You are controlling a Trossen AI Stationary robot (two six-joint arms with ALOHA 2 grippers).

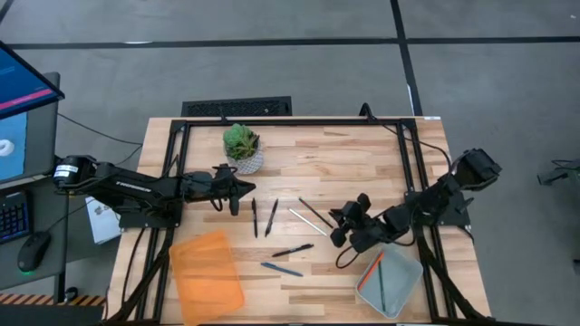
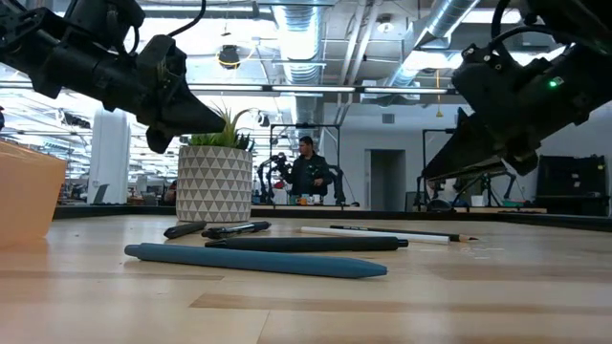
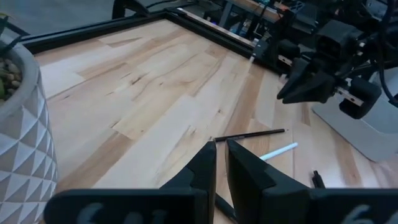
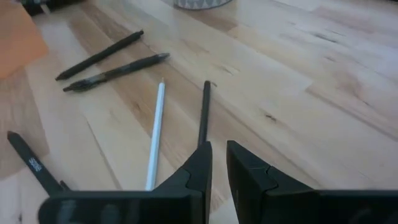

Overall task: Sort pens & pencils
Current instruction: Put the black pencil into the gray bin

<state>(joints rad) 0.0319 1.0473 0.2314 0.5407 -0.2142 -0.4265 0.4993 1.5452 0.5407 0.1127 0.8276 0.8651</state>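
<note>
Front edge of the pale wooden counter (image 1: pixel 362 167): a flat translucent orange plastic tray (image 1: pixel 207 272) lies at the left and a shallow grey tray (image 1: pixel 403 288) at the right, the latter holding a thin green pencil (image 1: pixel 381 281). Between the two trays, on bare wood, lies a slim blue pen (image 1: pixel 282 269), and just behind it a black pen (image 1: pixel 292 251) set at a slant. Mid-counter: two further black pens (image 1: pixel 263 217) lie side by side, close but apart; to their right a thin white pencil (image 1: pixel 306 222) and a thin dark pencil (image 1: pixel 315 213) lie roughly parallel to each other. The right gripper (image 4: pixel 217 149) hangs above the counter just right of these two pencils, its fingers slightly apart and holding nothing. The left gripper (image 3: pixel 221 149) hangs just left of the paired pens, its fingers all but together and likewise empty. Behind it stands a small green plant in a white pot patterned with triangles (image 1: pixel 242 149). Beyond the counter, far off in the room, a person (image 2: pixel 308 172) stands.
</note>
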